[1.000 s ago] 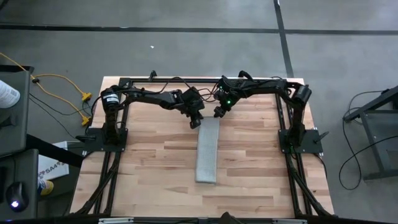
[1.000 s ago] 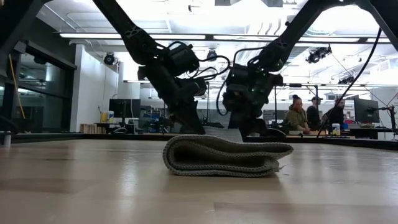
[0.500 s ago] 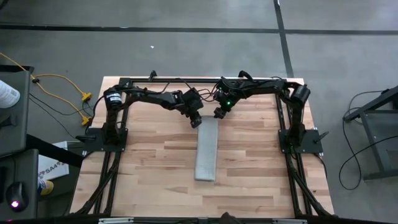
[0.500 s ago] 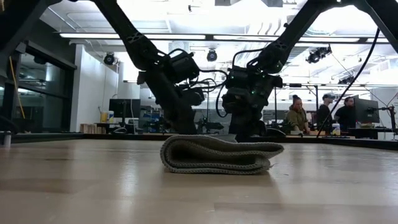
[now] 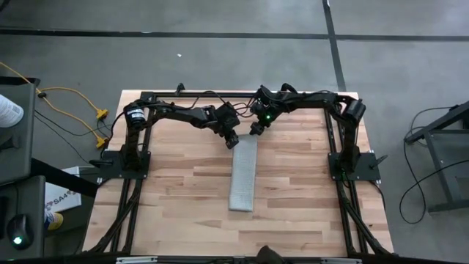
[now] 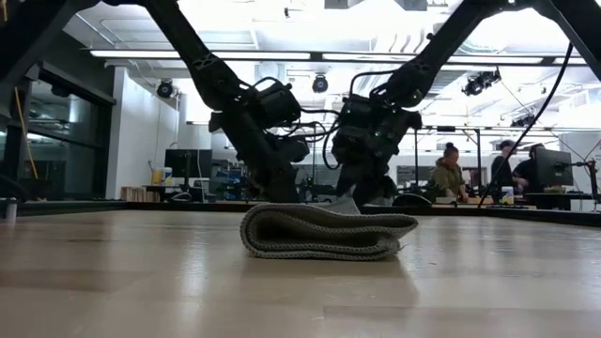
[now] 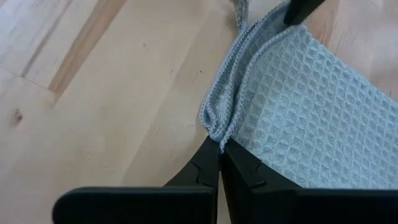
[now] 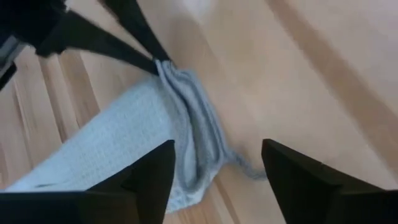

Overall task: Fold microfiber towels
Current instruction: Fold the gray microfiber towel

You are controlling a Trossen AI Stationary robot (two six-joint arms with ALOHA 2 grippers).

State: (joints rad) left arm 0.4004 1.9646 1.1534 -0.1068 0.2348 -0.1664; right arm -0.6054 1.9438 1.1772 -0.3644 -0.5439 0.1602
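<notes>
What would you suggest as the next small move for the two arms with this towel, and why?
Probably close the right pincer on the free far corner of the towel. The left pincer is already shut on the other far corner, while the right one is open just above its corner. The cloth lies folded into a long narrow strip, so both far corners likely need holding before the next fold.

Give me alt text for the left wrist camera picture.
The left claw is shut on a bunched corner of the light grey waffle-weave towel, which lies folded on the wooden table.
</notes>
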